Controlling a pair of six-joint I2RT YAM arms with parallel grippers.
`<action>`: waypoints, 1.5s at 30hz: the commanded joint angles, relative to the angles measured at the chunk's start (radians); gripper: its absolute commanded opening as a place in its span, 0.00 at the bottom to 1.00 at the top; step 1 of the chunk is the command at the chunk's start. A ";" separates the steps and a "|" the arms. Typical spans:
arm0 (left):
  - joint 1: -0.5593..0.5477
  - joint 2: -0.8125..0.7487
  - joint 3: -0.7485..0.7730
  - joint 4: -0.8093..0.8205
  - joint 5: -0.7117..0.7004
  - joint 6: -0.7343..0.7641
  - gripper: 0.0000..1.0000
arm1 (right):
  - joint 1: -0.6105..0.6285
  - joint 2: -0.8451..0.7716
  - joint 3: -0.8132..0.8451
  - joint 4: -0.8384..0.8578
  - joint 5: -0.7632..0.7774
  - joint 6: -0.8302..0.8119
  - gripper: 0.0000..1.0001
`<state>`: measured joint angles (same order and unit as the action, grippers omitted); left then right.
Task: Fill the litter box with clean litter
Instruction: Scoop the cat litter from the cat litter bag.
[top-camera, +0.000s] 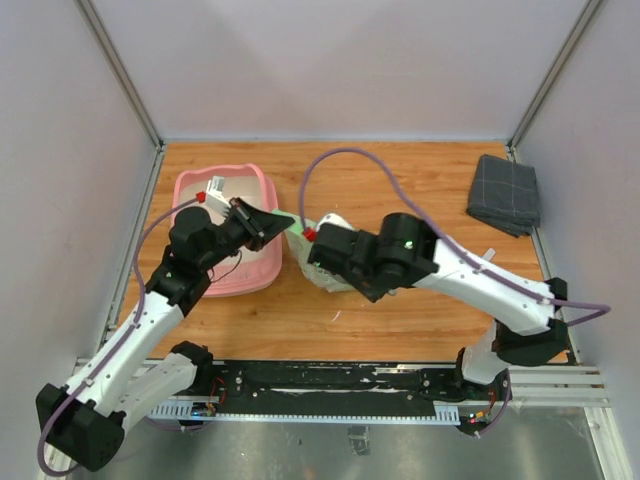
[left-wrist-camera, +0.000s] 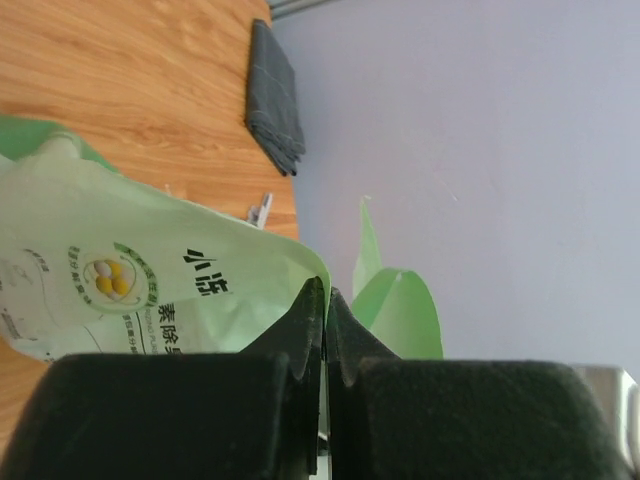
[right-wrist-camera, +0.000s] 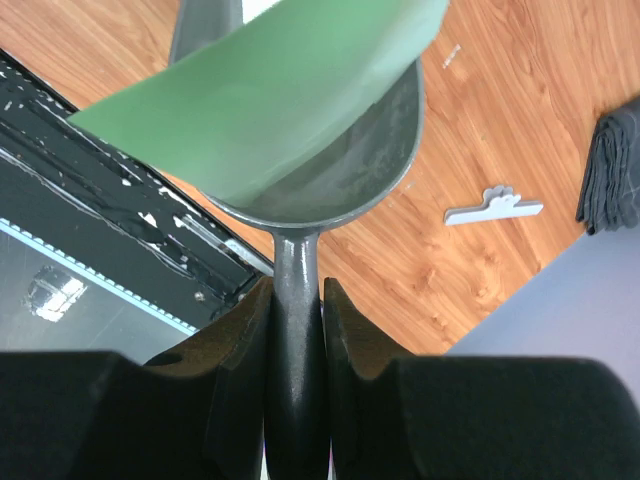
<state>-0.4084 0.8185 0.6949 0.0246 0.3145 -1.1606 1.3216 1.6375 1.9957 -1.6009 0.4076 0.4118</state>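
Observation:
The pink litter box (top-camera: 240, 288) sits at the left of the table, partly under my left arm. My left gripper (top-camera: 272, 222) is just right of its rim and is shut on the top edge of the light green printed bag (top-camera: 335, 262). The left wrist view shows the jaws (left-wrist-camera: 326, 300) pinching that bag's edge (left-wrist-camera: 150, 270). My right gripper (top-camera: 306, 240) is at the bag's mouth, shut on the handle of the grey metal scoop (right-wrist-camera: 370, 160), whose bowl lies under a green bag flap (right-wrist-camera: 270, 90). No litter granules show.
A folded grey cloth (top-camera: 505, 193) lies at the back right corner. A small white clip (top-camera: 490, 253) lies on the wood near my right arm. The black base rail (top-camera: 330, 385) runs along the near edge. Walls enclose three sides.

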 joint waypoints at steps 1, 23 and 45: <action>-0.079 0.033 0.201 0.207 0.064 -0.034 0.00 | -0.088 -0.159 -0.071 -0.001 -0.022 -0.080 0.01; -0.173 0.091 0.213 0.195 -0.059 0.036 0.00 | -0.213 -0.251 -0.122 -0.004 0.143 -0.155 0.01; -0.173 0.066 0.086 0.283 -0.038 -0.040 0.00 | -0.215 -0.021 -0.164 0.011 -0.062 -0.183 0.01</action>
<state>-0.5732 0.9321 0.8059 0.0765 0.2493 -1.1610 1.1313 1.5784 1.8359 -1.5951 0.2878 0.2138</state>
